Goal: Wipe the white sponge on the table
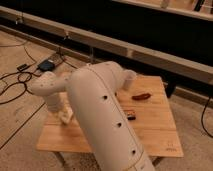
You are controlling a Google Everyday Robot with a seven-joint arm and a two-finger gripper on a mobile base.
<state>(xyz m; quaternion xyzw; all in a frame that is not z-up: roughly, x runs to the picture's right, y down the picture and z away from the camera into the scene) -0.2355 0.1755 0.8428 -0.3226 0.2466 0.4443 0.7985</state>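
Observation:
The table [150, 125] is a small light-wood slatted top. My big white arm crosses its middle and bends down at the left end. My gripper [62, 114] points down onto the tabletop near the left edge, shut on the white sponge [66, 118], a small off-white block pressed against the wood. The arm hides much of the table's centre.
A white paper cup [129, 78] stands at the back, partly behind my arm. A reddish-brown item [141, 96] lies at the back right, and a dark bar [130, 115] sits beside my arm. Cables and a dark device [46, 65] lie on the floor to the left.

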